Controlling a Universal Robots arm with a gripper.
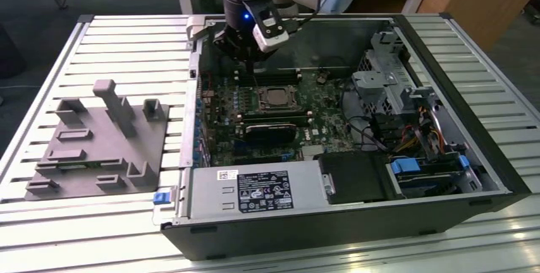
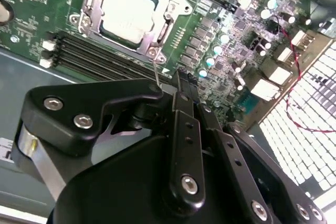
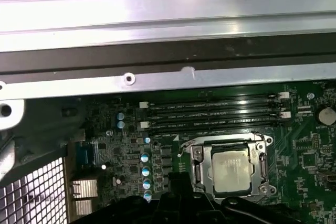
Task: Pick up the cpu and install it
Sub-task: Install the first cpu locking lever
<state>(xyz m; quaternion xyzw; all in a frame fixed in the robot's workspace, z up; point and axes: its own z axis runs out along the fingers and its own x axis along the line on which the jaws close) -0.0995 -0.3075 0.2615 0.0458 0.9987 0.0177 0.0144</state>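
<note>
- On the exterior view's left, a grey plastic tray with upright blocks lies on a slatted metal table.
- Just beside the tray, further right, an open computer case lies on its side on the same table.
- Inside the case sits a green board covered with small parts.
- The arm's gripper hangs above the far end of that board, near the case wall.
- The chip is a small silver-grey square. It lies flat in its dark metal frame, in the middle of the board.
- The gripper is near the chip but does not touch it.
- In the second wrist view, the black gripper has its fingers pressed close together. Nothing is held between them.
- In that same view the chip lies in the frame, apart from the finger tips.
- In the first wrist view, the chip sits in the frame beside long black slots.
- On the exterior view's right, inside the case, are grey metal racks and a bunch of coloured wires.
</note>
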